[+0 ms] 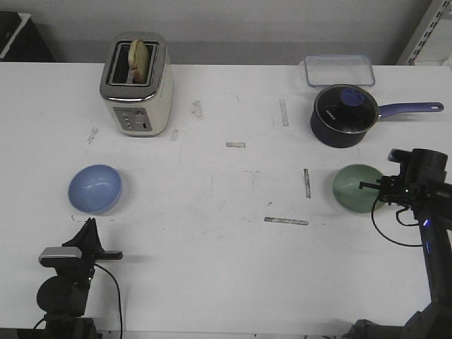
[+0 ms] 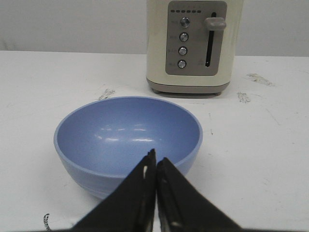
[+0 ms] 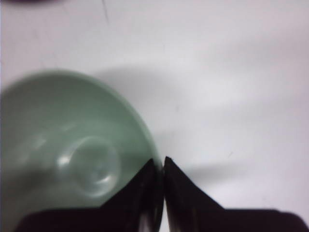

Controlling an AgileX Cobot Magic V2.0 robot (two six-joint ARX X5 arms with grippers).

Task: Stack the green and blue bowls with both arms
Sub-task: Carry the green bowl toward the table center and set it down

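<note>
Two bowls sit well apart on the bench: the blue bowl (image 1: 94, 188) toward the left edge, in front of the toaster (image 1: 137, 85), and the green bowl (image 1: 358, 188) toward the right edge, in front of the saucepan (image 1: 344, 115).

On the right, the right gripper (image 3: 160, 166) is at the green bowl's rim on the side nearest the right edge. Its fingers look pressed onto that rim, one inside and one outside, so I judge the bowl pinched, though the wrist view is blurred.

On the left, the left gripper (image 2: 155, 159) hangs near the front edge, fingers pressed together on nothing. The blue bowl lies straight ahead of it, close but apart, with the toaster behind.

Between the bowls the bench middle is bare save for tape marks, giving open room to carry one across. The saucepan's handle points toward the right edge, close behind the right arm, and a lift there could brush it.
</note>
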